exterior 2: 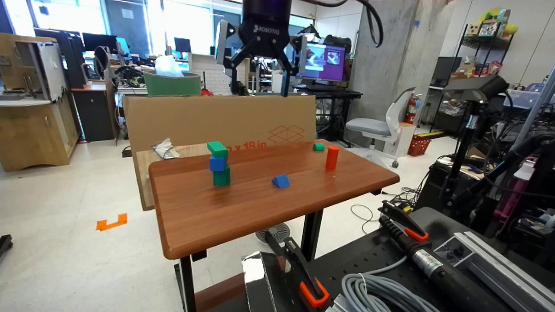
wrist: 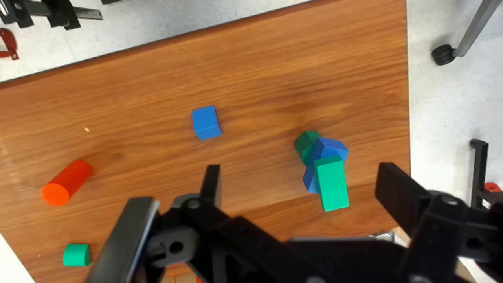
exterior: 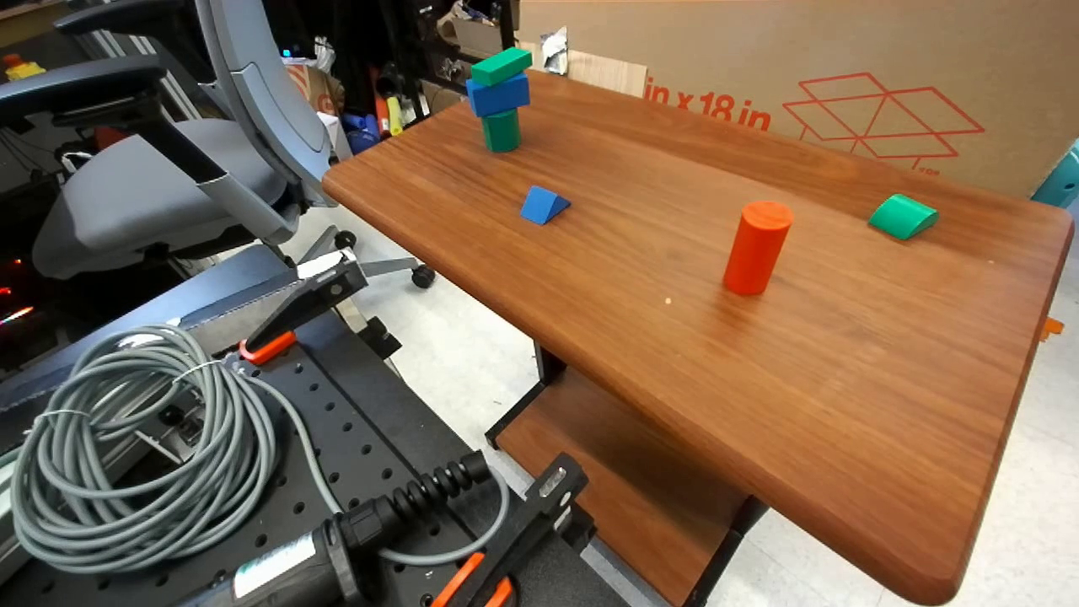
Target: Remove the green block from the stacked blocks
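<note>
The green rectangular block (exterior: pixel 502 66) tops the 3-block stack (exterior 2: pixel 218 164) — angled across a blue block (exterior: pixel 499 97), with a darker green upright block (exterior: pixel 502 132) beneath — toward 1 corner of the brown wood-grain surface (exterior: pixel 843 362), on the side of the long edge by the tan cardboard (exterior: pixel 759 51). The black hand (exterior 2: pixel 260 85) hangs above, its 2 jaws wide apart. A blue triangular block (exterior: pixel 544 205) sits closer to the opposite long edge; toward the other short edge are an upright orange-red cylinder (exterior: pixel 759 249) and a green half-round block (exterior: pixel 904 217).

Both exterior views give me cardboard (exterior: pixel 725 51) behind the far edge of the tabletop (exterior: pixel 843 405), a green half-round (exterior: pixel 903 217) toward its right corner, and, inboard, an upright red-orange cylinder (exterior: pixel 757 250) and a blue wedge (exterior: pixel 541 205).
</note>
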### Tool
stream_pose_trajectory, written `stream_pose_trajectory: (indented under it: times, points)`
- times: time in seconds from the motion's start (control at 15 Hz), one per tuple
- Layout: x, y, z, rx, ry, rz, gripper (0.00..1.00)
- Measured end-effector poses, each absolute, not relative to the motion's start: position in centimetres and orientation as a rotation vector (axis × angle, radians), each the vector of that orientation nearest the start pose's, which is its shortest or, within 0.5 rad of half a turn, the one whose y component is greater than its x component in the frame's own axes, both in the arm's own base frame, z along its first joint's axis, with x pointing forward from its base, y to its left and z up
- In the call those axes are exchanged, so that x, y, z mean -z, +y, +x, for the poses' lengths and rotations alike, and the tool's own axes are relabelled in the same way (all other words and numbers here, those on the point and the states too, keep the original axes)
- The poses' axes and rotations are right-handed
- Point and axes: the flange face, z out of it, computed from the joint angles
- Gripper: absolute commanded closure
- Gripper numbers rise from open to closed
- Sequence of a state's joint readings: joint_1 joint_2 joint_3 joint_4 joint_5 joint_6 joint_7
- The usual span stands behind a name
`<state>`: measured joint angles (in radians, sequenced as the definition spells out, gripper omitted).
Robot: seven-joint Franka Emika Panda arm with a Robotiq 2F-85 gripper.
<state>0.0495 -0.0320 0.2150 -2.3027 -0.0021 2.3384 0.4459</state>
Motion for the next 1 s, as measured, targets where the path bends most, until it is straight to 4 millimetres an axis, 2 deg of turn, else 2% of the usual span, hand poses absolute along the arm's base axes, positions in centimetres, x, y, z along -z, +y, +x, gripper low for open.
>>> stream_pose_trajectory:
  times: [0.47,1.0]
  points:
    - [-32.5,17.7,54.6,0.072,0.192,-3.165,0.00]
    - [-28.2,19.4,58.6,0.048,0.140,-3.201,0.00]
